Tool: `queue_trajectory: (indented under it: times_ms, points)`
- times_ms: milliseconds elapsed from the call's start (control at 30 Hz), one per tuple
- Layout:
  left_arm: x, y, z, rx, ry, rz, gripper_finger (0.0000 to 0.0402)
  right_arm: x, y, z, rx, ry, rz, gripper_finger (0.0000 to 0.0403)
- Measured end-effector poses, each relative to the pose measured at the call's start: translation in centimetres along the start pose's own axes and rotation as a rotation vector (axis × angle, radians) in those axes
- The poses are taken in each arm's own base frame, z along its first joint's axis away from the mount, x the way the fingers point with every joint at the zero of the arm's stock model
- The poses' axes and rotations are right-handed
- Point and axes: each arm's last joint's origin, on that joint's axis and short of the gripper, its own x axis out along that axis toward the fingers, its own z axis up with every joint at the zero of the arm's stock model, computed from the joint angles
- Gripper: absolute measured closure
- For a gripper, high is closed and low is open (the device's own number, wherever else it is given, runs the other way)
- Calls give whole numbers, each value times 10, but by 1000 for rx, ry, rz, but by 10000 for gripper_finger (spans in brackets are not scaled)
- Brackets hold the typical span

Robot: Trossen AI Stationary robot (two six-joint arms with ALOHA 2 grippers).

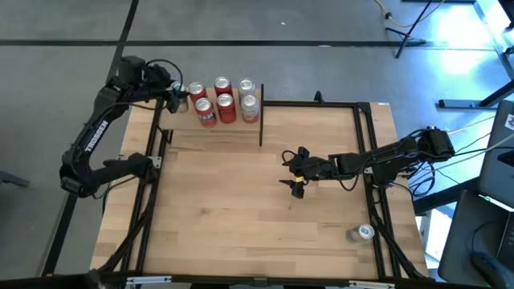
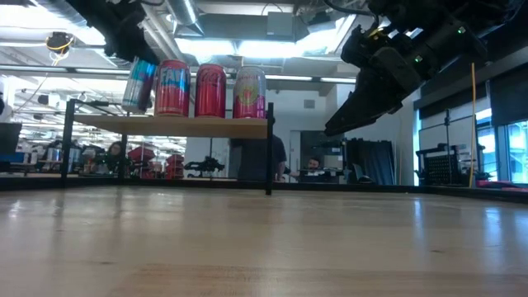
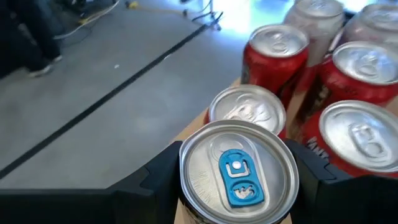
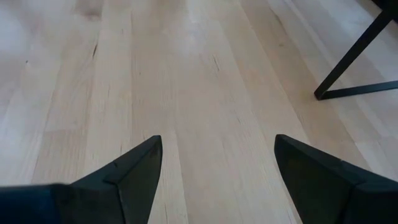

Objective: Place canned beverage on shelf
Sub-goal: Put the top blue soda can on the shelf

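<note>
The shelf (image 1: 213,135) stands at the table's far left; its light board (image 2: 181,126) carries several red cans (image 1: 225,100) standing upright. My left gripper (image 1: 178,96) is at the shelf's left end, shut on a silver can with a blue pull tab (image 3: 239,171). In the low view this can (image 2: 140,85) is tilted beside the red cans (image 2: 210,89), its bottom just above the board. My right gripper (image 1: 293,170) hangs open and empty over the table's middle right (image 4: 214,168). My left gripper pinches the can's side wall just below the top rim (image 3: 186,186) between its two fingers (image 3: 158,177), one on each side. The fingers come from above, slanting from the table's left. The can hangs tilted below them; whether its bottom touches the board I cannot tell.
Another can (image 1: 361,233) stands on the table near the front right corner. Black frame rails (image 1: 373,144) run along the table's right and far sides. A shelf post (image 1: 261,124) stands at the shelf's right end. People sit in the room behind the table (image 2: 264,161).
</note>
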Motion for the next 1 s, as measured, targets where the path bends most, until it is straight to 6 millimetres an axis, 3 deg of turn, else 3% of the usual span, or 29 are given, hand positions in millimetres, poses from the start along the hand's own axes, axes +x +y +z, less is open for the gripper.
queue_trajectory:
  times_ms: [233,667,1000]
  points:
    - [3,12,-7,-31,-55,7,221,0,0,0,0,3,-1,107]
    - [17,15,-21,-10,-53,-11,220,0,0,0,0,1,-1,107]
    - [17,15,-22,-25,-47,-7,168,0,0,0,0,1,0,107]
